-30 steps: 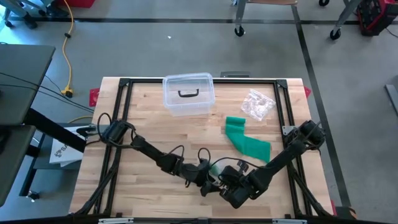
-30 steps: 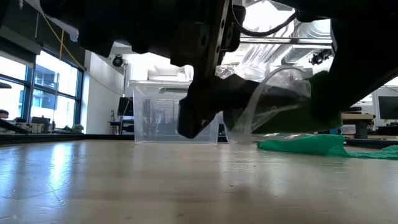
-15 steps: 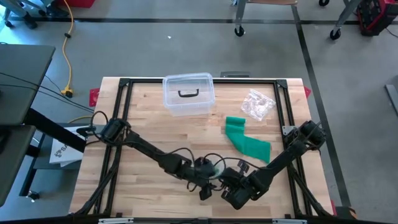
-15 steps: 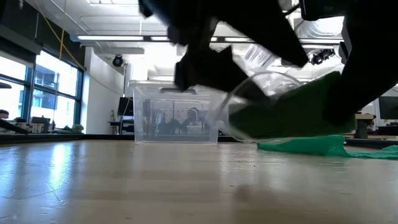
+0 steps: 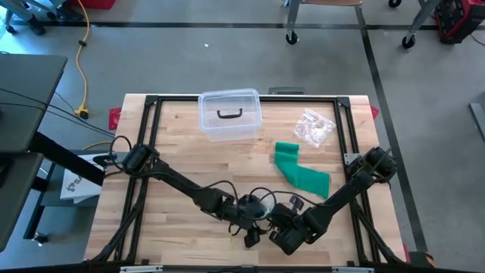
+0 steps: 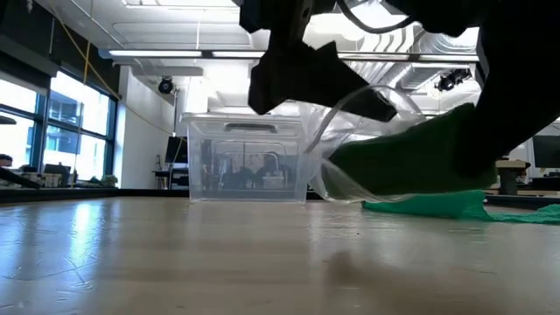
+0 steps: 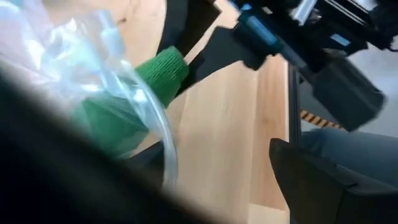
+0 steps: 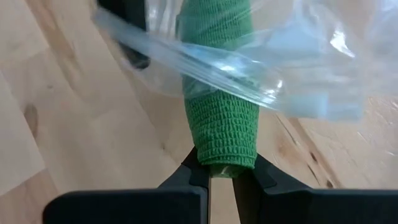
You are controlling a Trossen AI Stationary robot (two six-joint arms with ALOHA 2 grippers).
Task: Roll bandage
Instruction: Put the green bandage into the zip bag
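The rolled green bandage (image 8: 221,130) is held above the wood table (image 5: 182,152), near its front edge, at about 6 o'clock in the high view. The right gripper (image 8: 219,175) has its jaws closed tightly on one end of the roll. The other end goes into a clear plastic bag (image 8: 292,56). I think the roll is held by its end so that the rest stays free to slide into the bag.

The left gripper (image 5: 254,205) is just beside it, at about 9 o'clock from the roll, and its jaws stand wide apart. It seems to keep the bag mouth spread, but the exact contact with the plastic is not visible.

A second, loose green bandage (image 5: 301,174) lies flat on the table at about 3 o'clock. A clear lidded box (image 5: 229,115) stands at 12 o'clock, and a crumpled plastic wrapper (image 5: 313,127) lies at about 2 o'clock.

In the high view, both grippers hide the roll almost fully. In the low view the arms are dark shapes, and I cannot tell how deep the roll sits in the bag.
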